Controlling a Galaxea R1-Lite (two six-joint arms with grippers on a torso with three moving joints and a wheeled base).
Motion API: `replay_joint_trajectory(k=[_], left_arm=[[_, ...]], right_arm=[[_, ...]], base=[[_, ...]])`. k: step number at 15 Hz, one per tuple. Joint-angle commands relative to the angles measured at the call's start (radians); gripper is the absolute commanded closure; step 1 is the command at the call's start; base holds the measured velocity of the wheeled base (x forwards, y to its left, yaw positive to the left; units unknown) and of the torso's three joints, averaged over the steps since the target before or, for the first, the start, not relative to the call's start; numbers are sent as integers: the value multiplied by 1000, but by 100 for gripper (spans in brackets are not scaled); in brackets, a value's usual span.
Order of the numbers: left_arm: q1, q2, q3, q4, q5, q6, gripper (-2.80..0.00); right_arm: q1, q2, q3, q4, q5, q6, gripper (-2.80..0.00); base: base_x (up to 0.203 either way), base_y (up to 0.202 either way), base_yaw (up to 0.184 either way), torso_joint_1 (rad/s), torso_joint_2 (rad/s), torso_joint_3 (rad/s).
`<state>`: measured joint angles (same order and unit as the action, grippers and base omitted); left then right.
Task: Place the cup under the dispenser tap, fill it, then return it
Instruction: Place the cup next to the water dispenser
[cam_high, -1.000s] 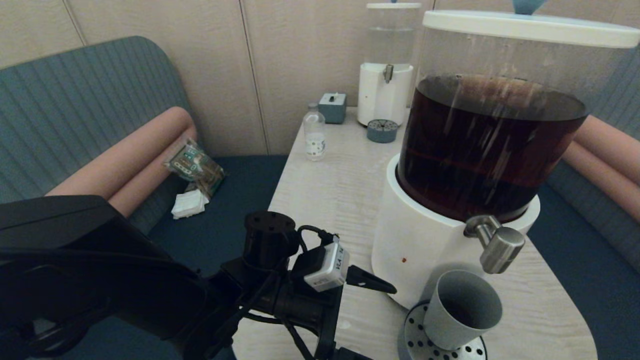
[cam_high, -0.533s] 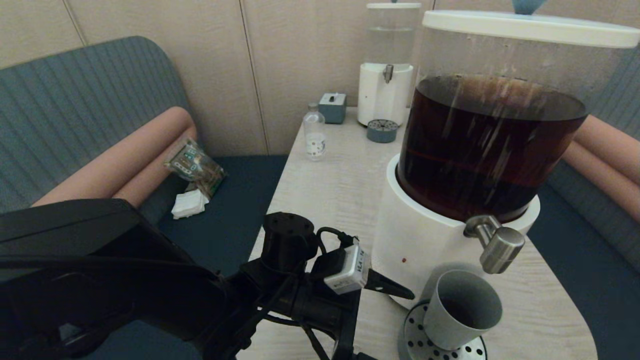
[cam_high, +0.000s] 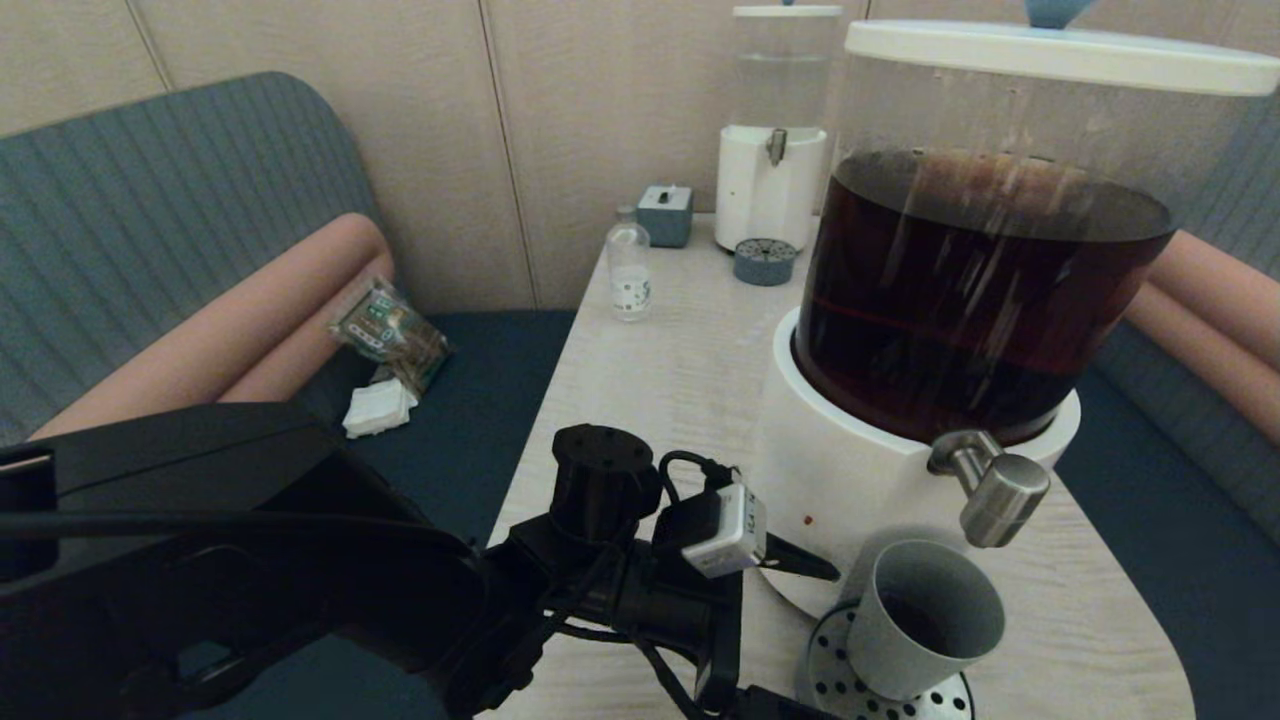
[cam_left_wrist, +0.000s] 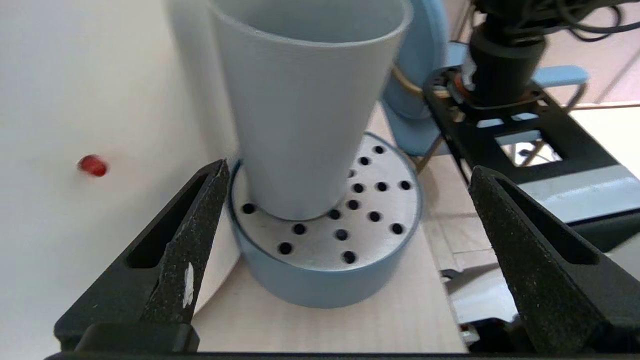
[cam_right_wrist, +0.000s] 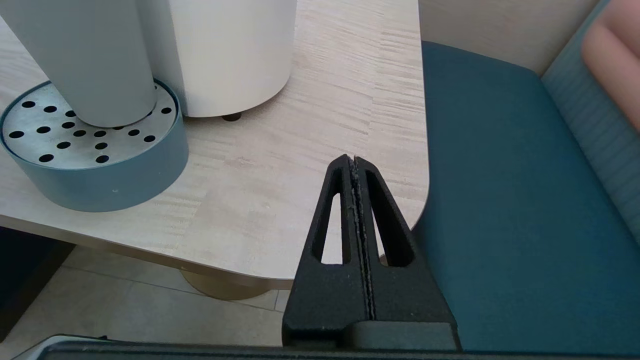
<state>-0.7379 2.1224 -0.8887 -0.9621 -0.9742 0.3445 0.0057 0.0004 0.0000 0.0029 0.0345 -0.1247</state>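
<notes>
The grey cup (cam_high: 925, 620) stands upright on the perforated drip tray (cam_high: 835, 685), right below the steel dispenser tap (cam_high: 995, 490) of the big dispenser (cam_high: 850, 480) with dark brown liquid. The cup's inside looks dark low down. My left gripper (cam_left_wrist: 350, 167) is open, level with the cup's (cam_left_wrist: 305, 100) base and just short of it. Its fingers (cam_left_wrist: 195, 220) flank the tray (cam_left_wrist: 350, 235) without touching the cup. In the head view one finger (cam_high: 800, 560) points at the cup. My right gripper (cam_right_wrist: 354, 160) is shut and empty, over the table's near right corner.
At the far end of the table (cam_high: 660, 380) stand a smaller clear-liquid dispenser (cam_high: 772, 130), its small tray (cam_high: 765, 262), a grey box (cam_high: 665, 215) and a small clear bottle (cam_high: 630, 270). Blue bench seats flank the table. A snack packet (cam_high: 390, 335) lies on the left seat.
My left arm has moved right across the table toward the cup, staying open. The cup and my right gripper have not moved.
</notes>
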Motion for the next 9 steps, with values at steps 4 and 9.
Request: replay_joint_trajectory(k=[4,9], left_arm=[[-2,18,-32,-6,16,-10,-280],[-11,24,-52,-6,68,-22,-280]], right_arm=[[0,-7,11,0,1,-1,0],[0,-7,9,0,-1,-1,0]], base=[[0,0,0,0,0,0],[0,0,0,0,0,0]])
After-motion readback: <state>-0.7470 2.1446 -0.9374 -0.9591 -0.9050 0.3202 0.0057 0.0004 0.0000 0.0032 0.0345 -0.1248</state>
